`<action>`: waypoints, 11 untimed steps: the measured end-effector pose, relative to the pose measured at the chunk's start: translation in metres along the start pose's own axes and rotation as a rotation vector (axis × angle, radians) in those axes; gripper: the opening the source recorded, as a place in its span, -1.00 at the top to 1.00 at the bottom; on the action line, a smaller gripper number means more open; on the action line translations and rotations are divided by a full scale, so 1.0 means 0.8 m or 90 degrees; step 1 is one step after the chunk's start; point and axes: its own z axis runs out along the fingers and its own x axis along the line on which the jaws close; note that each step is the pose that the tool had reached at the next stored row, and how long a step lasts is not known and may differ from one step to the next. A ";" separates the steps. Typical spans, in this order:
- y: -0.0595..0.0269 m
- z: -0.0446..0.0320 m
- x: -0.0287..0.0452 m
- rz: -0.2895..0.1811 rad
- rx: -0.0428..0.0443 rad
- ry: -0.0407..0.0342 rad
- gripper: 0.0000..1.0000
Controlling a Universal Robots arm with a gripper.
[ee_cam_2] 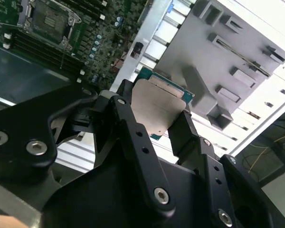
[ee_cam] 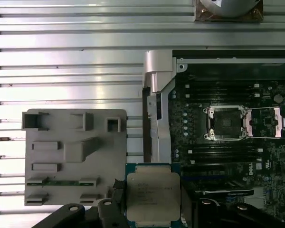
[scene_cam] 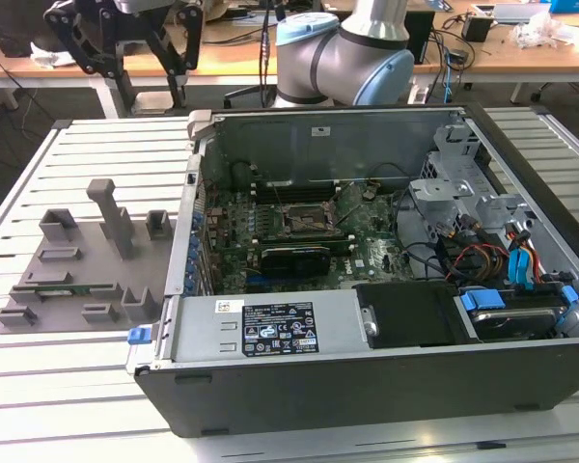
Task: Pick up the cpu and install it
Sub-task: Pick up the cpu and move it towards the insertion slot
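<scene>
Presently the carry step is in hand: the gripper is closed edge-on upon the chip, held aloft near the case wall and well apart from the open socket, where seating would, I judge, demand square alignment

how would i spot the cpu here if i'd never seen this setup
Find the open computer case and the grey fixture plate beside it. In both wrist views the black pincer grips the cpu: a flat square chip with a silvery metal top and green rim, unlike the metal-framed socket fixed inside the case.
</scene>
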 end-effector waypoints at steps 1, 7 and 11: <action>0.000 0.0001 -0.0045 0.000 0.0000 0.0000 -0.09; 0.001 0.0010 -0.0406 0.000 -0.0001 0.0000 -0.09; 0.001 0.0014 -0.0595 0.000 0.0000 0.0000 -0.09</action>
